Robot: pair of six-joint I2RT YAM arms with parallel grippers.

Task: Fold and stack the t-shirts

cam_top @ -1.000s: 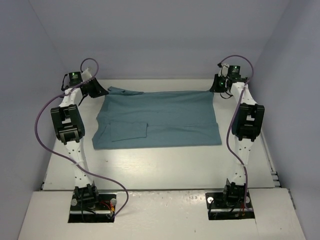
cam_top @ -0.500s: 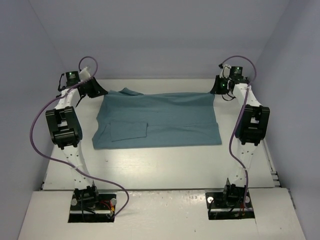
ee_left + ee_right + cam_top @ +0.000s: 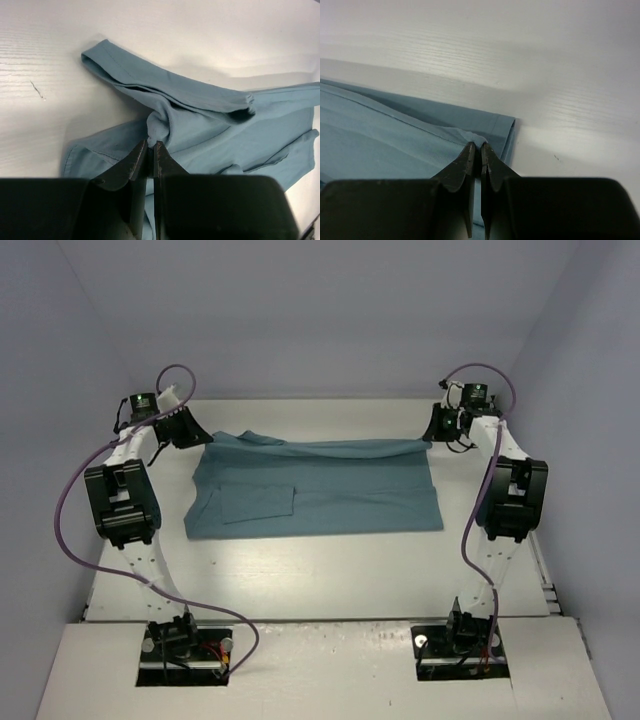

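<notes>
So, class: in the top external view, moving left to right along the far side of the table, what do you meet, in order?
left tool, shut on the shirt's far-left corner → teal t-shirt → right tool, shut on its far-right corner.

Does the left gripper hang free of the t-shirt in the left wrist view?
No, the left gripper is shut on a bunched fold of the teal t-shirt.
</notes>
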